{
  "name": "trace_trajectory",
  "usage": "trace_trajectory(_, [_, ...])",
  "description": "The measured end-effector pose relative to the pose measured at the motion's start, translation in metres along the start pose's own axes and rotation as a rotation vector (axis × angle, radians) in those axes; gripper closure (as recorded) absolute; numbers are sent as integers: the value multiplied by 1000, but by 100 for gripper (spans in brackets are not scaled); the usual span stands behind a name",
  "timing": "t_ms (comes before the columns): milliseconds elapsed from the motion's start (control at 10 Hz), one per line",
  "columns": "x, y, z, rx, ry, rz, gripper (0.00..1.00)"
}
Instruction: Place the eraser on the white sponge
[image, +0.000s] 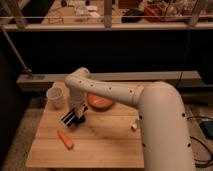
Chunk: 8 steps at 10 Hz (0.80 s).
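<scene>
cup (55, 97) at rear-left corner of bench (105, 147) | dish (99, 102) right of cup, near rear edge | gripper (73, 117) left of centre, before dish | carrot (65, 139) before gripper, toward front-left corner | small block (134, 127) right of centre

Dim lab-like workspace: wooden table (107, 145), metal railing (150, 25), cluttered benches (162, 10); end effector (75, 116) over table.

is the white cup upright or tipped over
Upright: the white cup shows its open rim on top. The gripper is low over the wooden table, beside it.
</scene>
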Motion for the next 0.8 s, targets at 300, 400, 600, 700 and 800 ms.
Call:
trace_trajectory(300, [-1,-3,3,-10,0,-17,100])
trace_trajectory(400, [-1,-4,4,-15,1,-24,100])
trace_trajectory(600, [1,-4,5,-21,2,-30,100])
trace_trajectory(700, [2,-3,6,-25,2,-33,100])
trace_trajectory(800, [2,-4,6,-29,2,-37,100])
